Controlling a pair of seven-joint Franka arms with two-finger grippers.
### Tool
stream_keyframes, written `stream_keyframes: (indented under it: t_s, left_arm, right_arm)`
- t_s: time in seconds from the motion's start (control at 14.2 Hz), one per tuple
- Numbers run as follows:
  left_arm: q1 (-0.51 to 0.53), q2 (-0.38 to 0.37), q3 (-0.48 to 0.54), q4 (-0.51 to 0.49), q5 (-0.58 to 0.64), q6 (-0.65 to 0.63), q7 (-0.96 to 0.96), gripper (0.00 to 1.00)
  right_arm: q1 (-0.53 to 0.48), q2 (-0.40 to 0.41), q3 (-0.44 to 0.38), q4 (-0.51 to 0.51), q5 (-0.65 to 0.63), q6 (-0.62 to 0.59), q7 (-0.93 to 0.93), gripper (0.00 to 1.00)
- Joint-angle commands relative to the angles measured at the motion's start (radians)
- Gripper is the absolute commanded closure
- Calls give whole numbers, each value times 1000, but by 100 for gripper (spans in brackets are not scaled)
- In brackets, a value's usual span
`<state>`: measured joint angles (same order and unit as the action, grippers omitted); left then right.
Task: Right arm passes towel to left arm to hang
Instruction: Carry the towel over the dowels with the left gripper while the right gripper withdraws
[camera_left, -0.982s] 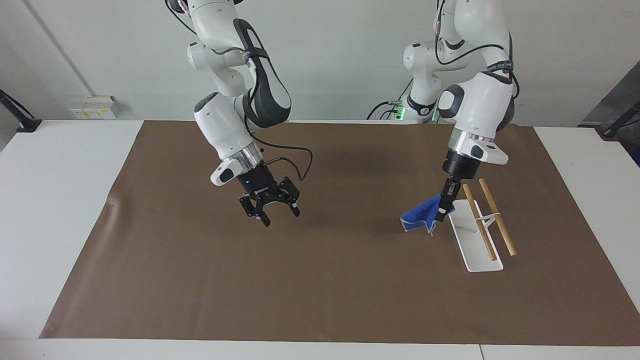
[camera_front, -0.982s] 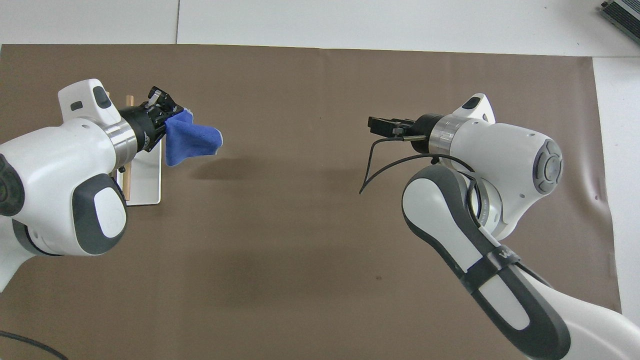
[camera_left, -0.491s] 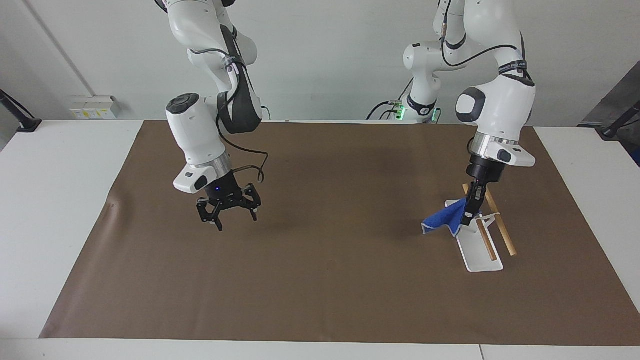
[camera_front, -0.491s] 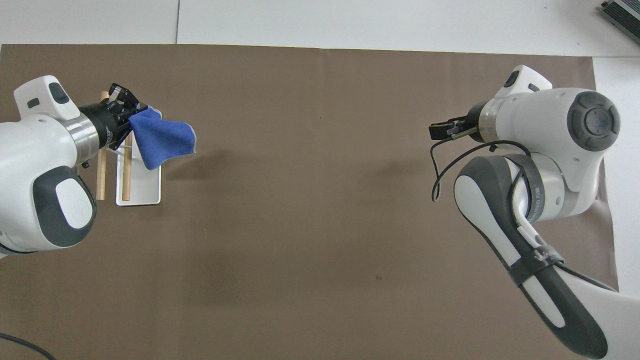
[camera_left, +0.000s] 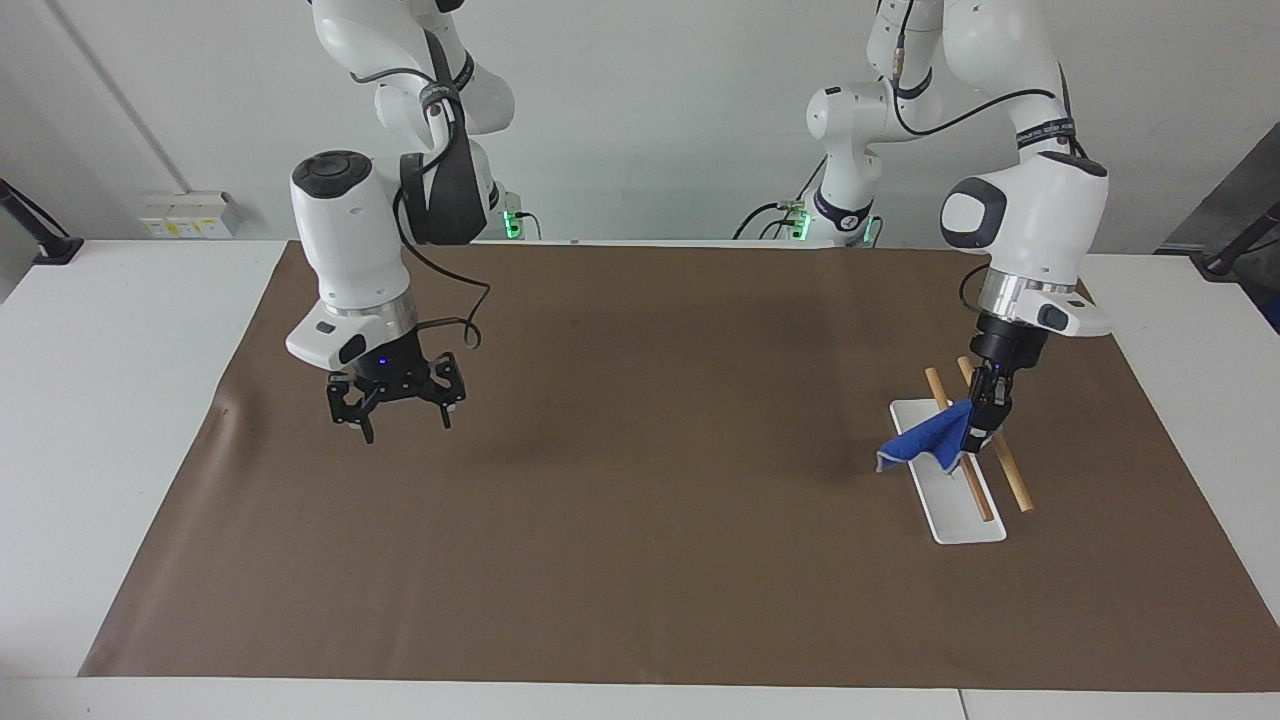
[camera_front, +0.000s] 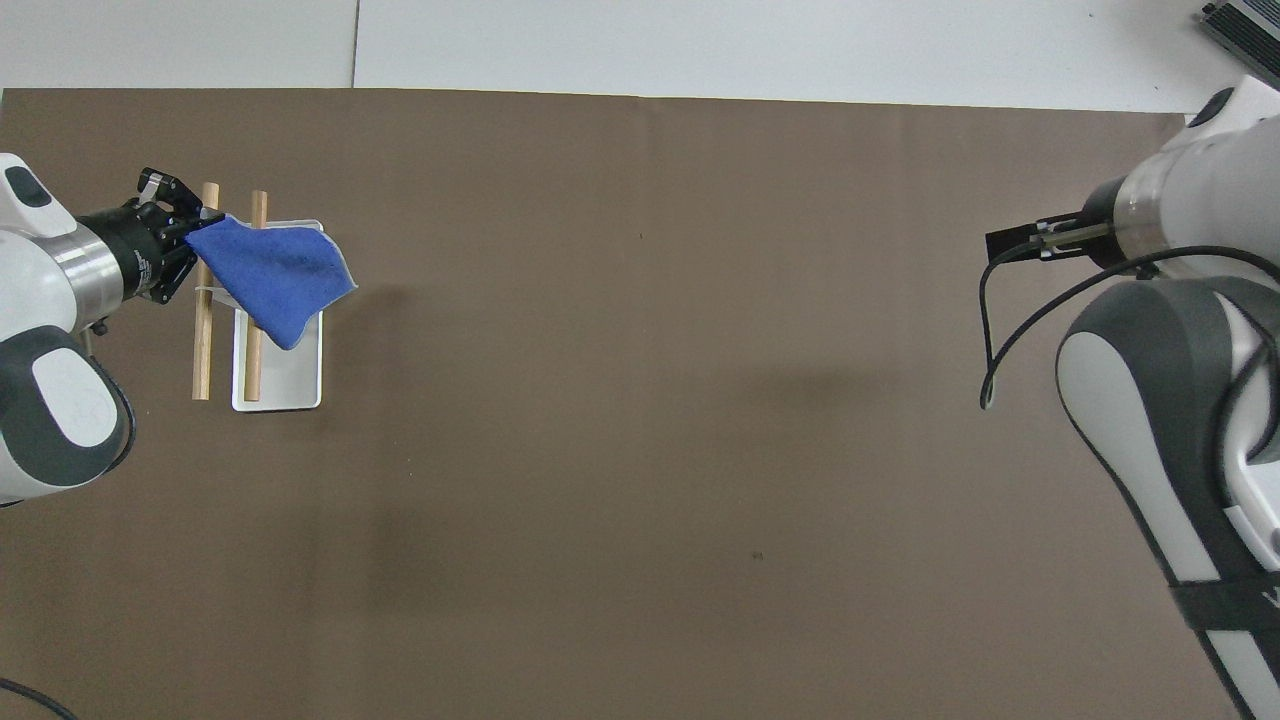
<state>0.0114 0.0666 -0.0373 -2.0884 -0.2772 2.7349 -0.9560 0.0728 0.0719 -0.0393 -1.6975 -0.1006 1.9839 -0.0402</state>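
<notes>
My left gripper (camera_left: 984, 420) (camera_front: 185, 232) is shut on one corner of the blue towel (camera_left: 926, 440) (camera_front: 272, 274). It holds the towel in the air over the towel rack, a white base (camera_left: 950, 510) (camera_front: 290, 378) with two wooden rods (camera_left: 1003, 462) (camera_front: 204, 330). The towel drapes across the rod nearer the table's middle and over the base. My right gripper (camera_left: 396, 412) (camera_front: 1010, 243) is open and empty, raised over the brown mat toward the right arm's end.
A brown mat (camera_left: 650, 520) (camera_front: 640, 450) covers most of the white table (camera_left: 120, 330). The right arm's black cable (camera_front: 990, 330) loops from its wrist.
My left gripper carried the towel from beside the rack to over its rods. My right gripper drew away toward its own end of the table, still open.
</notes>
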Motion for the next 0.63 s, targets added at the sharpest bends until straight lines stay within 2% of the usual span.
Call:
stream_keyframes:
  t_s: [0.0,0.14,0.35,0.49,0.56]
  left_arm:
    - [4,1,28,5,-8,-1,42,100]
    - [2,2,57,10,-8,-1,120,100]
    - [4,9,82,39,-8,-1,172,100]
    - [5,9,88,44,-7,-1,215,100]
    - [7,7,97,44,-7,-3,239,100]
  right_arm:
    - [2,-50,-45,39,36,-129,46,0]
    - [-7,-60,-88,120,99,-267,62,0]
    - [-34,-92,-102,188,101,-423,66,0]
    - [-36,-139,-102,141,91,-445,68,0]
    - [-34,-173,-102,68,88,-432,72,0]
